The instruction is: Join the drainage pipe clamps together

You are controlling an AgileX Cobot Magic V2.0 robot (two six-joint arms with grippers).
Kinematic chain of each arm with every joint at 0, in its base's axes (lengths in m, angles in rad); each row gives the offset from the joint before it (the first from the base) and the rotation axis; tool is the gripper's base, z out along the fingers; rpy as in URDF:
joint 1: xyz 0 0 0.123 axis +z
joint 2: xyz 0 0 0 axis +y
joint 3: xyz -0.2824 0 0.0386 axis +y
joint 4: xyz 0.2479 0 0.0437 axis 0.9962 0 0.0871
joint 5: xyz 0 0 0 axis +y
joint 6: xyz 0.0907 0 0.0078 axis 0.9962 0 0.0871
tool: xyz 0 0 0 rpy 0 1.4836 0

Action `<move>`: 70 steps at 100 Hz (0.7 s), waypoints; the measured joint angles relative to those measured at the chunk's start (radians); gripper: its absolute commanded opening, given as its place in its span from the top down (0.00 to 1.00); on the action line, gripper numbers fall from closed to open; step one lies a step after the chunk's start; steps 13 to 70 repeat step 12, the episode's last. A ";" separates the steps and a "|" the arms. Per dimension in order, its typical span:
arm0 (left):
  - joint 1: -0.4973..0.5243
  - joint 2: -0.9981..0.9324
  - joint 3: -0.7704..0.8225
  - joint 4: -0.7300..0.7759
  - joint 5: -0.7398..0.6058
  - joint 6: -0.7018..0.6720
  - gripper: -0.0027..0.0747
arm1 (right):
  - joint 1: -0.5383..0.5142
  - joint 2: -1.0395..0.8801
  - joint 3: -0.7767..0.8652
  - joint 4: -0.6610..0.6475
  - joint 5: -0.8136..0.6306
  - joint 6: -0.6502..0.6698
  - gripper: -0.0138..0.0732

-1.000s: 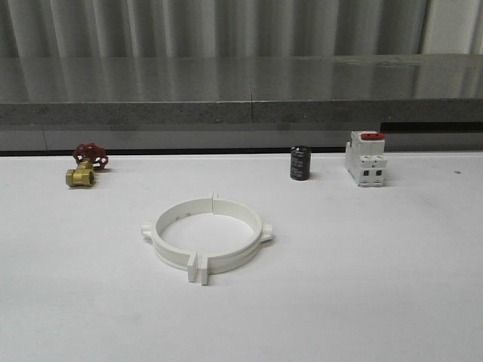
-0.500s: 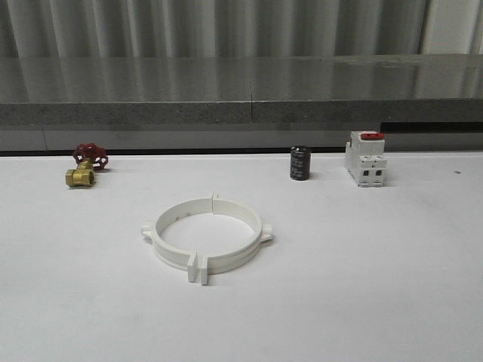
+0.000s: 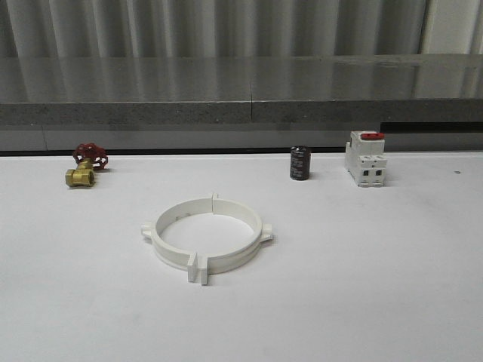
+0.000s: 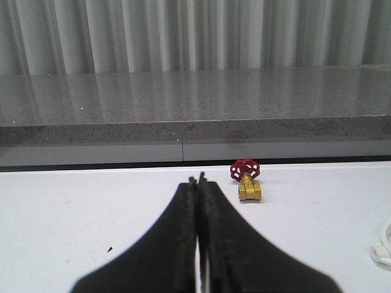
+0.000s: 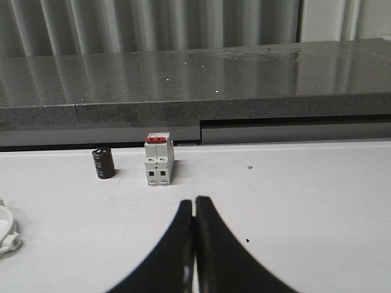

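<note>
The two white drainage pipe clamps (image 3: 207,236) lie in the middle of the white table, put together as one ring with their flange tabs meeting at front and back. An edge of the ring shows at the side of the left wrist view (image 4: 383,247) and of the right wrist view (image 5: 7,235). My left gripper (image 4: 197,181) is shut with nothing in it, well above the table, with the valve beyond it. My right gripper (image 5: 194,201) is shut and empty too, with the breaker ahead of it. Both stand well apart from the ring.
A brass valve with a red handwheel (image 3: 84,165) sits at the back left. A small black cylinder (image 3: 300,163) and a white breaker with a red switch (image 3: 365,157) stand at the back right. A grey stone ledge (image 3: 241,109) runs behind the table.
</note>
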 measured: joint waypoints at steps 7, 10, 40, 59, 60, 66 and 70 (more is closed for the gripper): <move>0.000 0.000 0.000 0.000 0.000 0.000 0.99 | 0.000 0.000 0.000 0.000 0.000 0.000 0.92; 0.000 0.000 0.000 0.000 0.000 0.000 0.99 | 0.000 0.000 0.000 0.000 0.000 0.000 0.92; 0.000 0.000 0.000 0.000 0.000 0.000 0.99 | 0.000 0.000 0.000 0.000 0.000 0.000 0.92; 0.000 0.000 0.000 0.000 0.000 0.000 0.99 | 0.000 0.000 0.000 0.000 0.000 0.000 0.92; 0.000 0.000 0.000 0.000 0.000 0.000 0.99 | 0.000 0.000 0.000 0.000 0.000 0.000 0.92; 0.000 0.000 0.000 0.000 0.000 0.000 0.99 | 0.000 0.000 0.000 0.000 0.000 0.000 0.92; 0.000 0.000 0.000 0.000 0.000 0.000 0.99 | 0.000 0.000 0.000 0.000 0.000 0.000 0.92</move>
